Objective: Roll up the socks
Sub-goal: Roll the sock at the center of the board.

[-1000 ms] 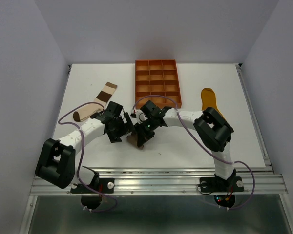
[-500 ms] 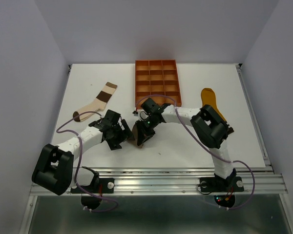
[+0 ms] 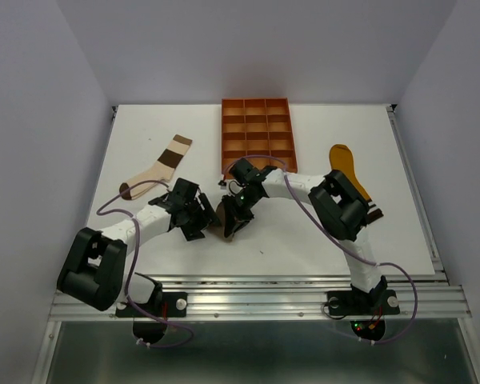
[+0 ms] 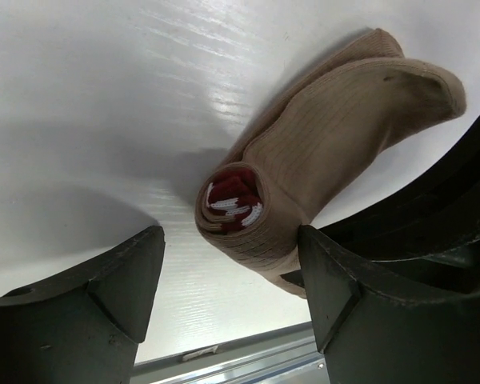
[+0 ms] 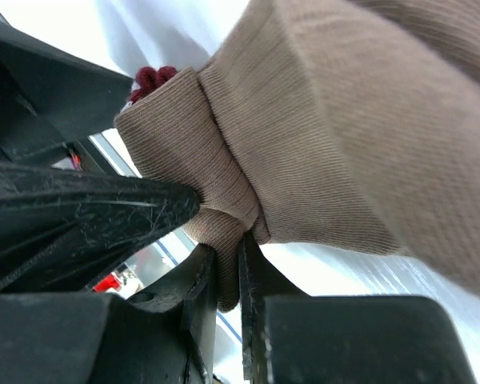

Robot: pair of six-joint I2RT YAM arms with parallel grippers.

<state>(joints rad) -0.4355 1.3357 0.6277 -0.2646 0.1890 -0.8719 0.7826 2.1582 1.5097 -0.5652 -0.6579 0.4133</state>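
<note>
The taupe sock [image 3: 222, 229] lies near the table's front centre, rolled up, its maroon-and-white cuff showing in the middle of the roll [image 4: 234, 204]. My left gripper [image 4: 230, 272] is open around the roll's end: the right finger is against the fabric and the left finger stands clear of it. My right gripper [image 5: 228, 256] is shut on a fold of the taupe sock [image 5: 320, 120] from the other side. The brown-cream-white sock [image 3: 160, 166] lies flat at the left. At the right the mustard sock [image 3: 346, 164] is partly hidden by my right arm.
An orange tray [image 3: 256, 136] with square compartments stands at the back centre, just behind the right arm's wrist. The table's front edge and metal rail [image 3: 256, 284] run close below both grippers. The two grippers [image 3: 216, 218] are nearly touching.
My left gripper has come down onto the end of the roll and its jaws have narrowed somewhat. The right gripper keeps its hold and has barely moved.
</note>
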